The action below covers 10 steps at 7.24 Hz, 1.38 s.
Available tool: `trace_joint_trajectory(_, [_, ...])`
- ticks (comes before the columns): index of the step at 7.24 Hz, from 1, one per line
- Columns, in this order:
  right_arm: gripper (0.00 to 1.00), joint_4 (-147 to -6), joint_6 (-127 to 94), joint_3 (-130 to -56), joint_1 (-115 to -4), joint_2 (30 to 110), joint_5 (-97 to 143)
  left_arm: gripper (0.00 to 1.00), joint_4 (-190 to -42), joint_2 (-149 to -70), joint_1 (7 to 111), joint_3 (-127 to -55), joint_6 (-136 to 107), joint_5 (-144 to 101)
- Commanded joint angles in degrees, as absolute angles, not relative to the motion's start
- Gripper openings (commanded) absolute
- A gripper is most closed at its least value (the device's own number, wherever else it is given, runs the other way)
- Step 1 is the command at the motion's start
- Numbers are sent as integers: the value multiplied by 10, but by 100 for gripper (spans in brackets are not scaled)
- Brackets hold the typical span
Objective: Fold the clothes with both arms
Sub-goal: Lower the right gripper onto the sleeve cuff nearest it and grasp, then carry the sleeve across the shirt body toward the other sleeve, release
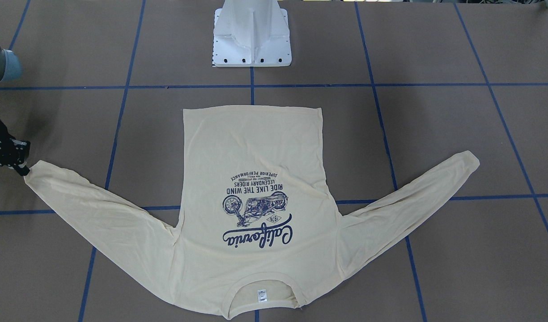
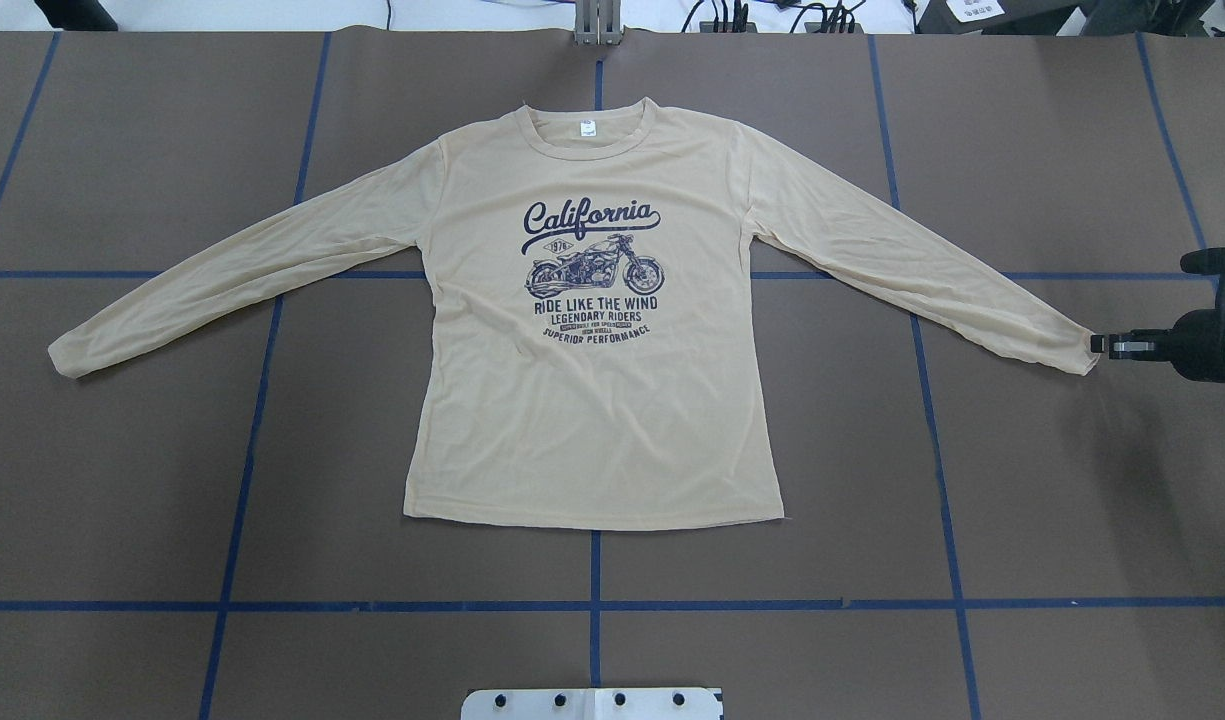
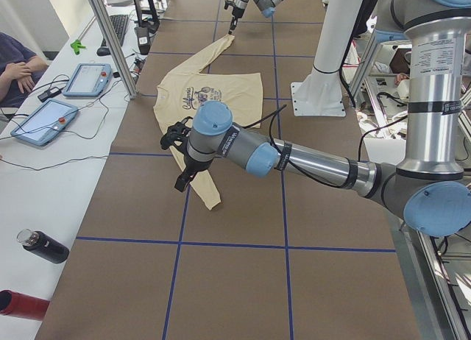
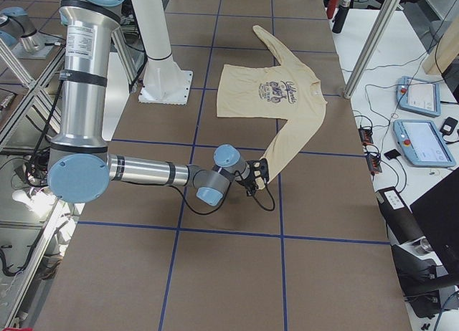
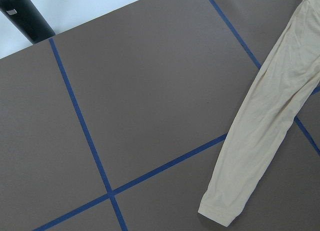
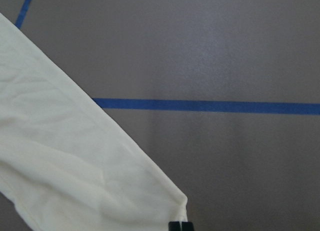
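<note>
The cream-yellow long-sleeved shirt [image 2: 592, 400] lies flat and print-up on the brown table, collar away from the robot's base, both sleeves spread out. My right gripper [image 2: 1097, 345] sits low at the tip of the right sleeve's cuff [image 1: 32, 172], its fingers together on the cuff's corner, where the cloth puckers [image 6: 175, 203]. My left gripper [image 3: 180, 182] shows only in the exterior left view, hovering above the other sleeve near its cuff [image 5: 217, 211]; I cannot tell whether it is open or shut.
The white pedestal base [image 1: 251, 40] stands behind the shirt's hem. Blue tape lines grid the table. A black bottle [image 3: 44, 246], a red bottle [image 3: 18, 303], control tablets [image 3: 88, 79] and a seated person [image 3: 18, 64] are beyond the table's far side.
</note>
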<state>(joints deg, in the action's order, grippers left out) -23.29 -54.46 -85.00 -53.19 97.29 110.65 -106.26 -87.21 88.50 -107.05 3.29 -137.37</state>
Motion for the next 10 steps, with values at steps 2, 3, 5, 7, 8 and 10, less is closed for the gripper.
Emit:
trace_joint_trajectory(2, [0, -383, -546, -1006, -556, 961, 1132, 100, -1063, -872, 885, -1071, 33, -1374])
trace_joint_trajectory(3, [0, -499, -558, -1082, -557, 930, 1125, 100, -1063, -872, 885, -1071, 32, -1374])
trace_joint_trajectory(5, [0, -693, -625, -1114, -549, 770, 1083, 100, -1063, -872, 885, -1071, 31, -1374])
trace_joint_trajectory(7, [0, -919, -703, -1104, -471, 574, 967, 100, -1063, -873, 885, -1071, 30, -1374])
trace_joint_trajectory(8, [0, -952, -739, -1076, -443, 502, 928, 100, -1063, -872, 885, -1071, 29, -1374])
trace_joint_trajectory(10, [0, -954, -834, -907, -396, 335, 855, 100, -1063, -872, 885, -1071, 29, -1373])
